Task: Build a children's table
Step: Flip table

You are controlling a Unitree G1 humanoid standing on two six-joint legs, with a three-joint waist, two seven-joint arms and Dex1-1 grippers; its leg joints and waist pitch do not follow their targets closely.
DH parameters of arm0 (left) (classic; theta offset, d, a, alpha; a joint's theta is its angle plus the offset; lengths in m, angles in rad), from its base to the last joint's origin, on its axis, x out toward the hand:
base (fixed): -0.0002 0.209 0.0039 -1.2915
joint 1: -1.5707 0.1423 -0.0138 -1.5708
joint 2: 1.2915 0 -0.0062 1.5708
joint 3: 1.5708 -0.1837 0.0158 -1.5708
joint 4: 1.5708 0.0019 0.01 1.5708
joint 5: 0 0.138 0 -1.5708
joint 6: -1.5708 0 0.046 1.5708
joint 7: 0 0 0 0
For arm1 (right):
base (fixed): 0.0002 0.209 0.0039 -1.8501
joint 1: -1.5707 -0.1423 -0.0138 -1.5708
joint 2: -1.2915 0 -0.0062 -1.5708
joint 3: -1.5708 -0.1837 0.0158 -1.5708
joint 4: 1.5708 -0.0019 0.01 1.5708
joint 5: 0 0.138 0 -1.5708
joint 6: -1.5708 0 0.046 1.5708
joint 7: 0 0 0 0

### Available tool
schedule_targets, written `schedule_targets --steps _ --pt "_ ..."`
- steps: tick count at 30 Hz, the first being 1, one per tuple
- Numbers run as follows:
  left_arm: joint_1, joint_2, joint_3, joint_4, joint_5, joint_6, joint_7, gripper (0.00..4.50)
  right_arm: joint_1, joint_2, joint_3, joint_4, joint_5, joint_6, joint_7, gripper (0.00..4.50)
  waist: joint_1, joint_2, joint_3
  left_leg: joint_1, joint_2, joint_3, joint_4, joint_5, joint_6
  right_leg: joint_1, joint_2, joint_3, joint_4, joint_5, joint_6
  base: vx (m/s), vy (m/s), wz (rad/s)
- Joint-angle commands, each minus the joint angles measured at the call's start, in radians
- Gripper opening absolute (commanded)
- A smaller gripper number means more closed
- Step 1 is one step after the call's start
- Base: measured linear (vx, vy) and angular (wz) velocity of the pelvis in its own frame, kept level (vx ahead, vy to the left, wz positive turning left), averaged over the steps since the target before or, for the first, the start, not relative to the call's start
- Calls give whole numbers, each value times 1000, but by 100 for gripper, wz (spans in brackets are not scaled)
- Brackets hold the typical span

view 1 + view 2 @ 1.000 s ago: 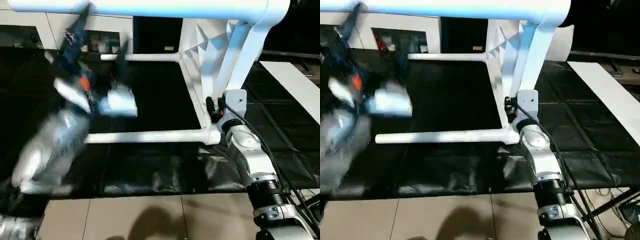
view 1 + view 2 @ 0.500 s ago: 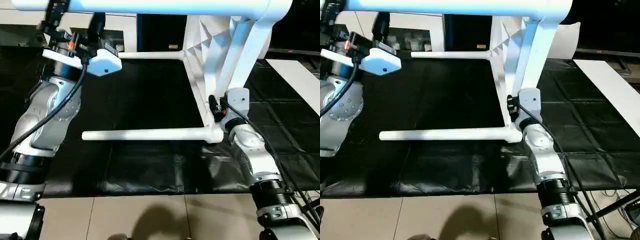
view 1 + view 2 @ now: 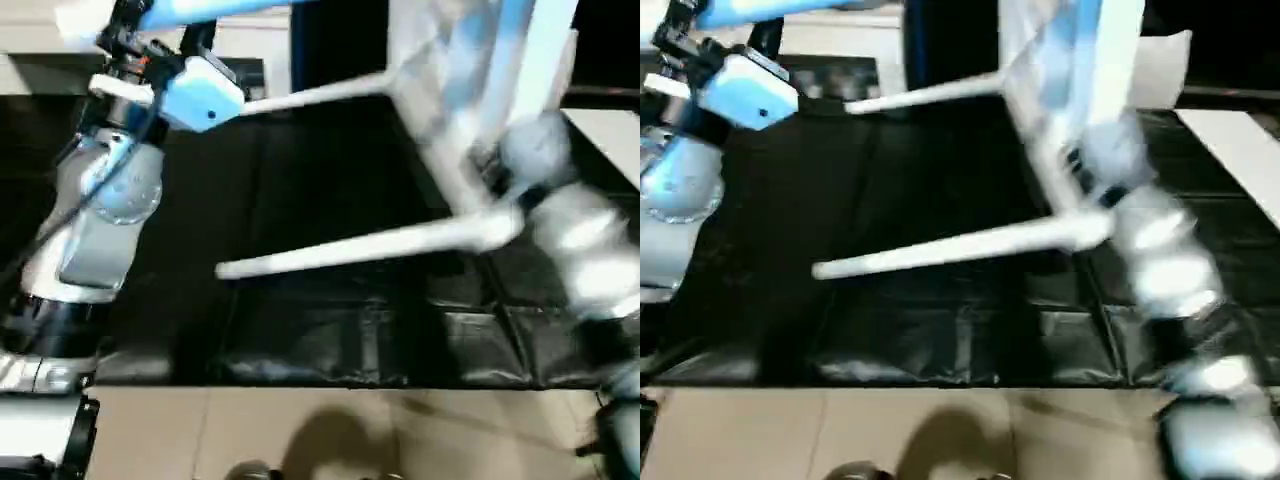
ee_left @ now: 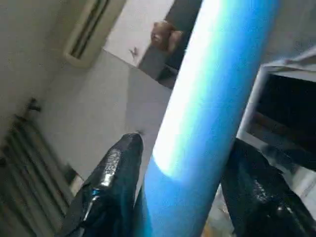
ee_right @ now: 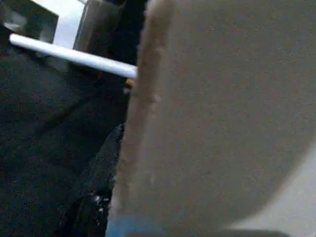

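The children's table lies on its side over a black mat, tilted. Its white tabletop [image 3: 455, 90] stands on edge at the right, and its legs point left. The top leg [image 3: 230, 8] runs between the black fingers [image 4: 113, 177] of my left gripper [image 3: 160, 25], which is shut on it. The lower leg [image 3: 360, 245] slopes down to the left and a far leg [image 3: 310, 93] runs behind it. My right gripper [image 3: 497, 170] sits at the tabletop's edge near the lower leg's socket. The tabletop's edge [image 5: 148, 123] lies against one of its fingers [image 5: 94, 202].
The black mat [image 3: 330, 180] covers the worktable under the children's table. Pale floor tiles [image 3: 300, 430] lie in front of it. A white cabinet [image 3: 840, 50] stands at the back left. My silver left forearm [image 3: 100, 220] rises at the left.
The left gripper's fingers have closed in on the top leg. The table has tilted: the lower leg's socket end rose as my right arm moved up and right.
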Motion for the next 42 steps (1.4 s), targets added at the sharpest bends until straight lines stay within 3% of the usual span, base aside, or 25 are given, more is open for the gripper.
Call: schedule_targets --steps 1,3,4,5,6,10,11,12,16,17,18,19,20,22,23,25,26,28,30,31,33,34,36,38,42 --pt "55 -23 -4 -9 -127 146 -141 227 -48 -94 112 -66 -148 -78 157 200 -7 -35 -62 2 92 -41 -57 -43 91 59 -120 84 -91 -286 -92 0 0 0" --pt "90 -39 28 -82 -256 266 -227 222 -98 -151 134 -52 -137 -76 256 200 -6 -42 -60 8 95 -40 -58 -64 80 59 -125 83 -92 -341 -84 0 0 0" --pt "90 -39 28 -82 -256 266 -227 210 -98 -151 134 -52 -137 -76 256 201 -4 -39 -62 6 95 -43 -58 -56 80 63 -128 81 -91 -344 -87 0 0 0" --pt "114 -32 54 -135 -328 355 -292 205 -140 -195 156 -37 -130 -92 345 201 -3 -37 -57 11 94 -38 -57 -76 85 50 -120 82 -101 -369 -79 0 0 0" --pt "122 -25 71 -156 -351 392 -326 203 -164 -213 168 -23 -125 -111 399 201 -5 -42 -59 6 94 -40 -56 -80 83 59 -126 80 -96 -382 -86 0 0 0" --pt "135 -41 126 -191 -420 483 -374 186 -232 -223 185 45 -119 -173 488 201 -6 -40 -45 13 87 -35 -53 -142 77 45 -124 76 -122 -529 -41 0 0 0" --pt "137 -52 143 -195 -437 501 -372 177 -251 -217 185 69 -117 -190 497 257 -9 -47 -43 25 83 -36 -52 -178 61 39 -121 71 -135 -600 -3 0 0 0" --pt "144 -63 157 -192 -441 510 -362 177 -275 -207 186 99 -122 -215 494 257 -16 -53 -42 30 86 -37 -52 -199 55 35 -121 67 -137 -621 -2 0 0 0" --pt "164 -68 171 -208 -448 548 -350 174 -325 -181 183 162 -131 -277 460 296 -39 -50 -37 38 90 -49 -51 -299 33 30 -125 53 -150 -684 24 0 0 0" --pt "173 -71 176 -220 -454 573 -348 174 -358 -158 166 203 -137 -330 399 313 -47 -45 -36 41 93 -55 -54 -330 24 31 -127 46 -157 -702 29 0 0 0" --pt "173 -71 176 -220 -454 573 -348 174 -358 -158 166 203 -137 -330 399 322 -59 -35 -38 55 103 -62 -54 -393 3 28 -126 32 -164 -688 23 0 0 0" --pt "171 -77 178 -224 -455 587 -341 174 -370 -137 137 220 -105 -337 398 322 -66 -31 -38 61 111 -68 -59 -431 -7 32 -123 23 -165 -656 20 0 0 0" --pt "168 -86 181 -225 -457 599 -335 174 -380 -122 108 234 -83 -347 395 339 -77 -24 -37 52 139 -89 -86 -543 -42 50 -119 20 -144 -544 8 0 0 0" --pt "171 -88 182 -227 -455 603 -336 173 -389 -112 82 249 -62 -366 394 354 -82 -18 -38 56 142 -93 -93 -604 -71 49 -122 24 -138 -493 -8 0 0 0" --pt "177 -95 187 -225 -455 609 -334 173 -404 -94 28 263 -13 -395 389 367 -87 -20 -36 63 129 -88 -88 -638 -87 44 -133 26 -145 -503 -25 0 0 0" --pt "183 -97 190 -222 -456 611 -333 172 -411 -82 -9 265 27 -407 391 383 -89 -21 -37 64 125 -86 -83 -631 -83 45 -138 26 -150 -516 -26 0 0 0" --pt "198 -95 186 -207 -449 593 -334 170 -421 -62 -94 248 133 -418 414 395 -85 -17 -38 61 121 -83 -76 -582 -64 46 -146 28 -160 -545 -19 0 0 0" --pt "203 -93 184 -202 -447 585 -337 169 -421 -60 -113 241 158 -425 421 403 -81 -18 -39 59 120 -82 -75 -549 -53 48 -146 30 -158 -537 -24 0 0 0" --pt "215 -84 169 -196 -442 556 -353 160 -412 -58 -139 217 203 -443 459 428 -79 -16 -42 47 126 -83 -82 -516 -50 56 -144 36 -147 -480 -40 0 0 0" --pt "224 -94 176 -184 -444 545 -343 160 -400 -54 -167 178 245 -442 470 428 -76 -9 -43 43 127 -84 -84 -509 -49 58 -144 39 -141 -460 -47 0 0 0" --pt "229 -102 183 -177 -446 538 -335 154 -392 -52 -186 151 275 -441 476 448 -67 -15 -52 29 130 -77 -85 -402 -34 63 -149 55 -125 -345 -90 0 0 0" --pt "256 -113 189 -152 -449 469 -330 153 -375 -43 -241 90 340 -421 462 449 -63 -12 -53 24 129 -72 -83 -350 -18 64 -148 59 -123 -302 -111 0 0 0" --pt "265 -116 191 -146 -452 444 -332 151 -369 -41 -255 75 358 -413 461 450 -54 -15 -55 27 133 -66 -82 -319 -4 61 -146 61 -120 -305 -120 0 0 0" --pt "297 -121 200 -126 -469 400 -343 150 -317 -31 -292 5 410 -375 442 450 -44 -13 -56 32 132 -62 -83 -310 -6 56 -142 64 -122 -312 -118 0 0 0" --pt "343 -120 217 -77 -488 327 -349 150 -193 9 -379 -112 512 -308 365 450 -39 -13 -66 23 134 -63 -85 -217 1 64 -138 65 -102 -184 -138 13 -7 1"
